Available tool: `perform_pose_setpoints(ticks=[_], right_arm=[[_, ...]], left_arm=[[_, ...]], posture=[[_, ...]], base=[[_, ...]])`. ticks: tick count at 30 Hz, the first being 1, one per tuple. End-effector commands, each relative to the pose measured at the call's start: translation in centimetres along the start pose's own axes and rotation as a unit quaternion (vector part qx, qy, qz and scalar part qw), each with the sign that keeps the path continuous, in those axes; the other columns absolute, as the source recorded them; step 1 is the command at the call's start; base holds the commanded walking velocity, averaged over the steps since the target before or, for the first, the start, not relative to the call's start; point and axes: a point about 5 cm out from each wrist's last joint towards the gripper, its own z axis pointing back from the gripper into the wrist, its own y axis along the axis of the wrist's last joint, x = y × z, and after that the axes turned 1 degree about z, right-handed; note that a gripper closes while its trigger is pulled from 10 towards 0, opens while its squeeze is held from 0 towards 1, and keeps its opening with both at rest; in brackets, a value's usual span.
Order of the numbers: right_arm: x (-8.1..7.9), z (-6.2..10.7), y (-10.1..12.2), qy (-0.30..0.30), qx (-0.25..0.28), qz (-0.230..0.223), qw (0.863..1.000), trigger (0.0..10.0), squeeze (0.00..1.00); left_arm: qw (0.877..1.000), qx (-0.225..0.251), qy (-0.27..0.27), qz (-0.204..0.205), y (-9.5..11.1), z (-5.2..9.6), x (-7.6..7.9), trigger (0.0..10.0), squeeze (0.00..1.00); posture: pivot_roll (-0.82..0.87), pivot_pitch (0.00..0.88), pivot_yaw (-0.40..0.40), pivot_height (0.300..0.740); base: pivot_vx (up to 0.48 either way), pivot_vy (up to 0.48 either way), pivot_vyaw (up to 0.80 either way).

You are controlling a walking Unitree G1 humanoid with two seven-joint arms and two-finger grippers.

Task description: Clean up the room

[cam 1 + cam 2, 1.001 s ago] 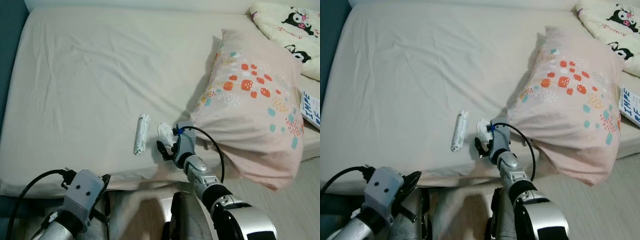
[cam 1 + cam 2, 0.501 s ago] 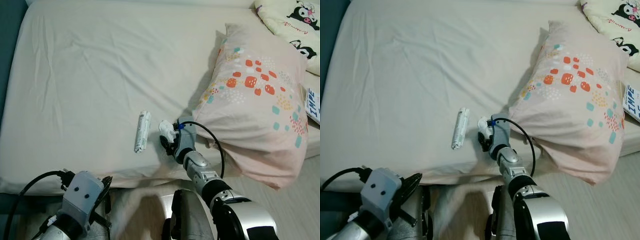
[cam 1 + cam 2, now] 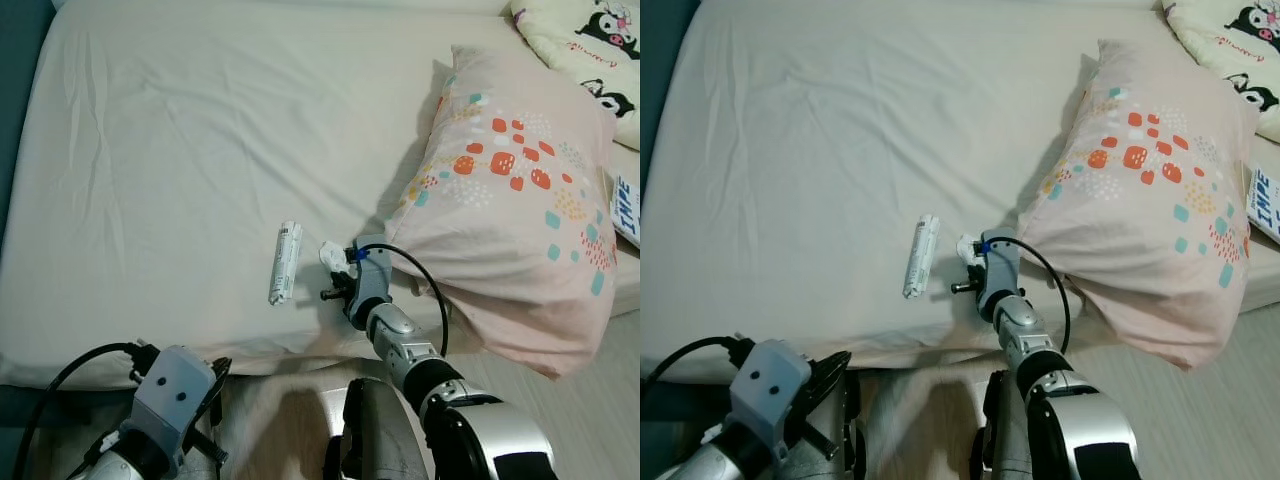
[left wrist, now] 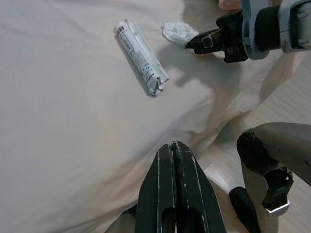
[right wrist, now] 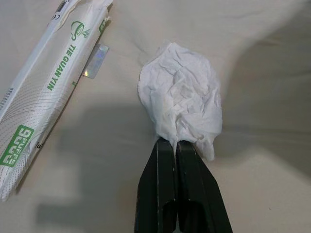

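Right gripper [image 5: 176,145] pinched shut on crumpled tissue [image 5: 182,104], not yet lifted; wrapper [image 3: 284,262] remains left of it; left gripper [image 4: 175,155] closed, empty

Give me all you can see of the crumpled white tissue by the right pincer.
The tissue is a small wad of thin white paper, heavily creased. It lies on the cream bedsheet near the bed's front edge, between the rolled white packet with green print and the patterned pillow, touching neither. The right pincer is shut with its fingertips at the wad's near edge, pinching a corner as far as can be seen.
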Motion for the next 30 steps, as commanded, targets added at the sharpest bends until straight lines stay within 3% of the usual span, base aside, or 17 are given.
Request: perform_pose_setpoints(ticks=[1,7,9,10,13,16,18,21,23,27,28,30], right_arm=[[0.6,0.6,-1.9,-0.009,-0.036,-0.011,0.999,0.0,0.0],[0.8,0.7,-1.9,-0.012,-0.035,-0.012,0.999,0.0,0.0],[0.9,0.7,-1.9,-0.013,-0.031,-0.019,0.999,0.0,0.0],[0.8,0.8,-2.0,-0.003,-0.019,-0.027,0.999,0.0,0.0],[0.6,0.9,-2.1,0.005,-0.011,-0.033,0.999,0.0,0.0],[0.3,1.5,-3.0,0.027,0.008,-0.046,0.999,0.0,0.0],[0.0,2.8,-4.7,0.05,0.021,-0.032,0.998,0.0,0.0],[-0.1,3.4,-5.3,0.059,0.026,-0.024,0.998,0.0,0.0],[-0.1,4.8,-6.1,0.063,0.04,-0.003,0.997,0.0,0.0],[0.1,6.1,-5.8,0.036,0.075,0.018,0.996,0.0,0.0],[0.2,6.9,-4.9,0.001,0.111,0.028,0.993,10.0,0.0],[0.3,7.0,-4.7,-0.01,0.119,0.029,0.992,10.0,0.0]], left_arm=[[1.0,-0.021,-0.015,0.004,-0.7,0.1,0.5,10.0,0.0],[1.0,-0.021,-0.017,0.001,-0.9,-0.3,0.4,10.0,0.0],[1.0,-0.02,-0.014,0.0,-1.2,-0.5,0.3,10.0,0.0],[1.0,-0.018,0.004,0.003,-1.7,-1.0,-0.2,10.0,0.0],[1.0,-0.018,0.017,0.006,-2.1,-1.4,-0.6,10.0,0.0],[0.999,-0.014,0.04,0.015,-3.1,-2.2,-1.2,10.0,0.0],[0.998,-0.014,0.052,0.03,-4.2,-3.2,-1.4,10.0,0.0],[0.998,-0.015,0.055,0.036,-4.5,-3.7,-1.4,10.0,0.0],[0.996,-0.016,0.07,0.056,-4.9,-5.2,-1.6,10.0,0.0],[0.992,-0.016,0.093,0.084,-4.9,-7.0,-1.9,10.0,0.0],[0.99,0.0,0.105,0.096,-4.5,-8.3,-2.0,10.0,0.0],[0.99,0.006,0.107,0.097,-4.3,-8.7,-2.0,10.0,0.0]], posture=[[0.33,0.362,-0.192,0.597],[0.31,0.331,-0.201,0.597],[0.29,0.3,-0.21,0.597],[0.23,0.235,-0.22,0.597],[0.22,0.225,-0.22,0.597],[0.16,0.151,-0.21,0.597],[0.1,0.079,-0.181,0.597],[0.09,0.073,-0.178,0.597],[0.05,0.032,-0.135,0.597],[0.03,0.018,-0.115,0.597],[0.01,0.006,-0.09,0.597],[0.01,0.006,-0.09,0.597]], base=[[0.0,0.0,0.0],[0.0,0.0,0.0],[0.0,0.0,0.0],[0.0,0.0,0.0],[0.0,0.0,0.0],[0.0,0.0,0.0],[0.0,0.0,0.0],[0.0,0.0,0.0],[0.0,0.0,0.0],[0.0,0.0,0.0],[0.0,0.0,0.0],[0.0,0.0,0.0]])
